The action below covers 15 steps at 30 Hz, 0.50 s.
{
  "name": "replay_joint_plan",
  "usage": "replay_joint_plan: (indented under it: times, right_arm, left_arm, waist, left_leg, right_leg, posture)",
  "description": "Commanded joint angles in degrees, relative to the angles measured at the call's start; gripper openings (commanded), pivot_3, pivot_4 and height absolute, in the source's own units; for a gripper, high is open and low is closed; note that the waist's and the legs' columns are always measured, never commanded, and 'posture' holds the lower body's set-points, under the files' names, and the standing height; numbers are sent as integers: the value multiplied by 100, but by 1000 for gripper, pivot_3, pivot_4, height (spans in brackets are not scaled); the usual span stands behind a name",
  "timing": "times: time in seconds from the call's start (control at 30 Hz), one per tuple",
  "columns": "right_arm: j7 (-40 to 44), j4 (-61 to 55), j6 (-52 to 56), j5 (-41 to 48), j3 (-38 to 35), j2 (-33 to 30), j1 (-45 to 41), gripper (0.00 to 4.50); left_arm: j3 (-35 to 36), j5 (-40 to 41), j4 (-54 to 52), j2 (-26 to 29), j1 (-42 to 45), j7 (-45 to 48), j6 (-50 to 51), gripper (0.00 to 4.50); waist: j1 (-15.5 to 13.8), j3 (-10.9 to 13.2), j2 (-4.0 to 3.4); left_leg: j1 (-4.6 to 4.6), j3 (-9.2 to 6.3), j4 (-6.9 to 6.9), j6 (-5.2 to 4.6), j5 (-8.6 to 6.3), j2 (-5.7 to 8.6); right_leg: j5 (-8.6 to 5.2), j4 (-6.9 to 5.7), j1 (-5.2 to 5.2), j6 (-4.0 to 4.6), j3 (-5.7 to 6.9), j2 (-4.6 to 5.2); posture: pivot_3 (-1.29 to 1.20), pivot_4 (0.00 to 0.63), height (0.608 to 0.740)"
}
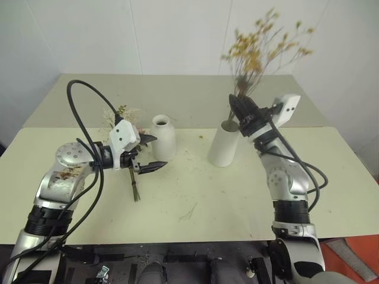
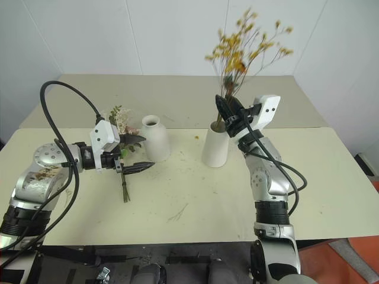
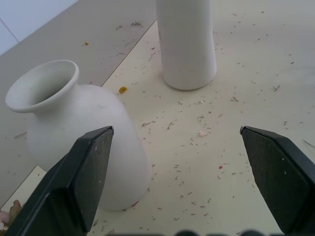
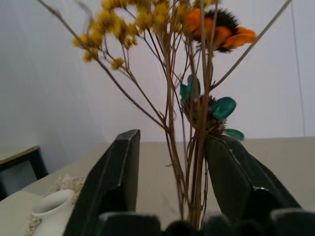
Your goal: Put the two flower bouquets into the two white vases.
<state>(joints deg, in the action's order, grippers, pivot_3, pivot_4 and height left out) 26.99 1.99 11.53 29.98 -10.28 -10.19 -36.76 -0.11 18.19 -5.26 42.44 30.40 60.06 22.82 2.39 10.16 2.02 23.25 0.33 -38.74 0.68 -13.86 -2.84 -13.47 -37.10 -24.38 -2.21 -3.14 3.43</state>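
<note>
Your right pincer (image 1: 237, 106) standing parted around yellow spray (image 1: 260, 50) stems, spray sitting in cylinder vase (image 1: 224, 144) mid-table. Left pincer (image 1: 145, 152) gaping wide, empty, beside bottle vase (image 1: 163, 137); rose bunch (image 2: 121, 133) lying just left of that vase.

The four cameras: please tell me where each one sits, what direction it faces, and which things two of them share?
Left eye view: head, looking forward and down at the table; both arms show.
Right eye view: same head, same scene.
Left wrist view: along the open jaws of the left gripper toward the bottle vase.
Right wrist view: upward between the jaws of the right gripper along the yellow spray.
Shared: both wrist views show the bottle vase.
</note>
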Motion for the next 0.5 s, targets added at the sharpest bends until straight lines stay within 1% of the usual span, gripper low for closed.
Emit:
replay_joint_plan:
  times: [0.03,0.1,0.13,0.2,0.27,0.3,0.33,0.4,0.5]
  right_arm:
    - [152,-609,49,218,40,-27,198,3530]
    - [92,-717,33,77,108,-60,354,4211]
    - [83,-786,22,-26,150,-113,448,4467]
    - [48,-974,95,-135,194,-239,636,4467]
    - [84,-1226,475,37,173,-474,819,4467]
    - [102,-1329,615,145,123,-579,912,4467]
    - [115,-1458,827,288,49,-718,1019,4467]
    - [364,-1791,1070,450,-59,-1140,1317,4467]
    - [901,-2304,1638,677,-141,-2103,1727,4467]
  left_arm:
    - [177,79,-111,90,37,-36,-14,4500]
    - [182,81,-107,102,29,-36,-8,4500]
    - [205,88,-111,108,16,-54,7,4500]
    - [357,163,-141,89,-35,-204,136,4500]
    - [520,127,-213,81,-96,-509,335,4500]
    - [565,-8,-251,48,-81,-828,503,4500]
    - [620,-133,-312,-32,-18,-1263,843,4500]
    - [815,-120,-581,-233,69,-2005,1614,4500]
    - [1295,368,-1193,-315,122,-2527,3145,4500]
  waist:
    - [0,0,0]
    - [-1,0,0]
    - [-1,0,0]
    - [-1,0,0]
    - [-1,0,0]
    - [-3,0,0]
    - [-5,0,0]
    - [-37,0,0]
    - [-79,1,2]
  left_leg:
    - [-1,0,0,0,0,0]
    - [-1,0,-1,0,0,0]
    - [-2,0,-1,0,0,0]
    - [-1,0,-1,0,0,0]
    - [-1,0,-1,0,0,1]
    - [-1,0,-1,0,0,0]
    - [-1,0,-1,0,0,0]
    - [-2,-1,-1,0,0,0]
    - [7,-9,-4,0,0,2]
  right_leg:
    - [0,0,0,0,0,0]
    - [0,1,1,0,0,0]
    - [0,1,1,0,0,0]
    - [0,1,1,0,0,0]
    - [0,2,0,0,-1,0]
    - [0,2,1,0,-1,1]
    - [0,2,1,0,-1,1]
    - [0,2,2,0,-1,1]
    - [-1,7,4,-2,5,2]
  posture:
    - [0,150,740]
    - [0,150,740]
    - [0,150,740]
    - [0,150,740]
    - [0,150,740]
    - [0,150,740]
    - [0,150,740]
    - [0,150,740]
    - [0,150,740]
